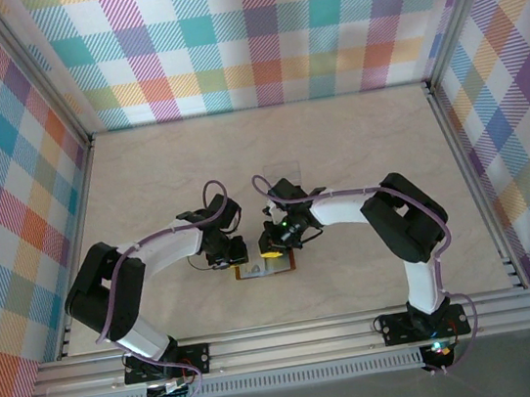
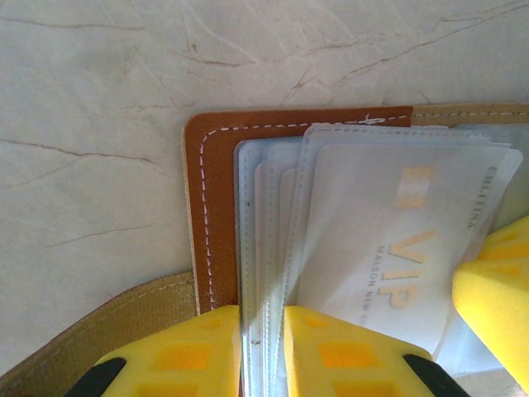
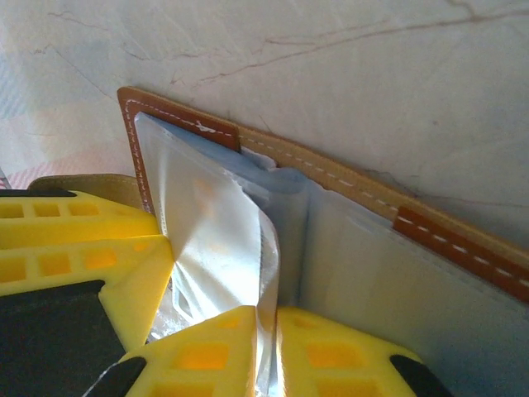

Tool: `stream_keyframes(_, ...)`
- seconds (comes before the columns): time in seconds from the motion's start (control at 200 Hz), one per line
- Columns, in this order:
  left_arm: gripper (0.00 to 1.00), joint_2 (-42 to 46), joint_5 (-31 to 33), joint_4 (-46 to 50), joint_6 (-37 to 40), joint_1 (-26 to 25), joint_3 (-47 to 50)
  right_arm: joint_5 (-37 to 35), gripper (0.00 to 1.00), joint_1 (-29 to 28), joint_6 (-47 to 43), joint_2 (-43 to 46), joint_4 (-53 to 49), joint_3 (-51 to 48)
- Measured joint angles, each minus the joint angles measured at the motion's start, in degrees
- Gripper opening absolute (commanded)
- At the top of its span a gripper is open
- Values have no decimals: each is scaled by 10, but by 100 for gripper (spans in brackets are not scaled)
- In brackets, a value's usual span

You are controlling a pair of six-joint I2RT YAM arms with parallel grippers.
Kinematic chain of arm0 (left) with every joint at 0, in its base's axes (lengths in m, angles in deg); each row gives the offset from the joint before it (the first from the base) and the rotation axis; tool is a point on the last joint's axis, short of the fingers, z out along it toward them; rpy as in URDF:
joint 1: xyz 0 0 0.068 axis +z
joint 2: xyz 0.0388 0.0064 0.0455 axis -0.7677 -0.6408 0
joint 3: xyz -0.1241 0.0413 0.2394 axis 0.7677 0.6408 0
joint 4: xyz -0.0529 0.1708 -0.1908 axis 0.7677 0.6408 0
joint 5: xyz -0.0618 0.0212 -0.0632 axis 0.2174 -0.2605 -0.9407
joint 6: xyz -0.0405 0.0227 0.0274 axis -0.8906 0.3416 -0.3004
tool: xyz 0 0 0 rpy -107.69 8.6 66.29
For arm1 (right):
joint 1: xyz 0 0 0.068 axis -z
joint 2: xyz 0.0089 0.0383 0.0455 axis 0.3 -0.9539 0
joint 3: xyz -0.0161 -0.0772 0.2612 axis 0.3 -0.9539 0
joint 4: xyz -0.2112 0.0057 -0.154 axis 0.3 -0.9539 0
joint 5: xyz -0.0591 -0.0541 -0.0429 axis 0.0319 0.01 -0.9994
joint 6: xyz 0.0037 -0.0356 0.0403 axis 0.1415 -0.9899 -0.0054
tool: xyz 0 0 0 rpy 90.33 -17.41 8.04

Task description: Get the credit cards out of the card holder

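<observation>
Since both arms are already down on the card holder [image 1: 265, 269], the relation that matters is card vs. pincer, not approach. Holder lies opened flat on the desk [image 2: 99, 124], just ahead of the two bases, long axis running left-right; L pincer [image 1: 226, 255] sits at its left end, R pincer [image 1: 274, 251] at mid-span.

Findings, L wrist view:
- Brown leather cover face down, stack of clear plastic sleeves [image 2: 273, 248] fanned on top.
- One whitish card marked "VIP" [image 2: 388, 248] is inside the top sleeve, immediately right of the L pincer. Lettering runs away from the pincer, so I judge its long axis lies that way too.
- L pincer nearly closed, nipping the sleeve edges of the holder; not on the card itself.
- One yellow finger [image 2: 496, 289] of the R pincer touches the card's far side.

Findings, R wrist view:
- R pincer closed on a single sleeve leaf [image 3: 207, 240] of the holder, lifted off the stack.

Assessment: both arms are near the VIP card. Which sleeve edge is the open mouth, I cannot tell. Other cards not identifiable.
</observation>
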Motion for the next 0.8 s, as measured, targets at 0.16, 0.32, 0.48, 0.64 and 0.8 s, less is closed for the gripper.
stream_keyframes(0.16, 20, 0, 0, 0, 0, 0, 0, 0, 14, 0, 3, 2, 4, -3)
stream_keyframes(0.32, 20, 0, 0, 0, 0, 0, 0, 0, 13, 0, 7, 7, 12, -12)
stream_keyframes(0.48, 20, -1, 0, 0, 0, 0, 0, 0, 10, 0, 15, 9, 19, -17)
stream_keyframes(0.64, 20, -1, 0, 0, 0, 0, 0, 0, 6, 0, 19, 11, 24, -20)
stream_keyframes(0.8, 20, -1, 0, 0, 0, 0, 0, -7, 1, 0, 19, 16, 18, -21)
